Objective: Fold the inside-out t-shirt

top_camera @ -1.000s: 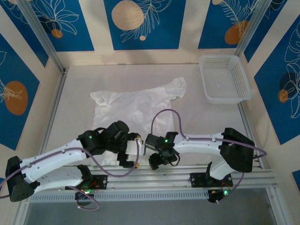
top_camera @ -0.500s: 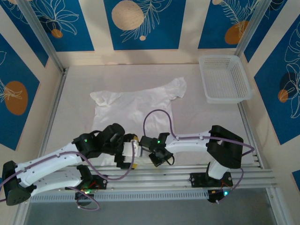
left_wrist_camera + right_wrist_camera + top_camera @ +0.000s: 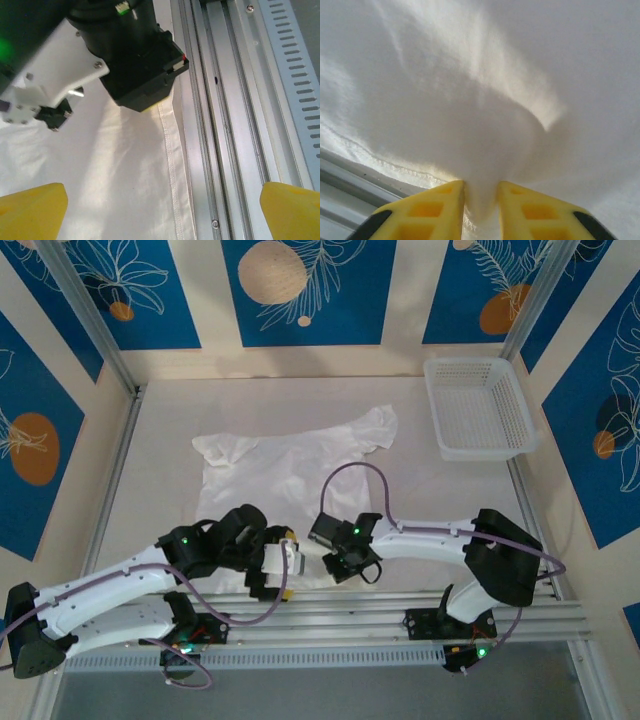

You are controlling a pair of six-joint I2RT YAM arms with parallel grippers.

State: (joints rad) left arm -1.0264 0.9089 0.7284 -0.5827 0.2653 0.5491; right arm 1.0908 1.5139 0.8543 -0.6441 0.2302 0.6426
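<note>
As my right gripper [image 3: 481,202] pinches the limp t-shirt [image 3: 285,470] by its six-o'clock hem, my left gripper [image 3: 162,212] gapes wide.

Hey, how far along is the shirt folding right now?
Done: the shirt lies spread out on the table. In hand: the right gripper pinches cloth near the bottom hem; the left gripper hangs open over that hem. Left: every fold; none shows yet.

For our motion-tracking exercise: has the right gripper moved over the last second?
Yes. The right gripper, pinching the t-shirt, has shifted slightly away from the near rail.
</note>
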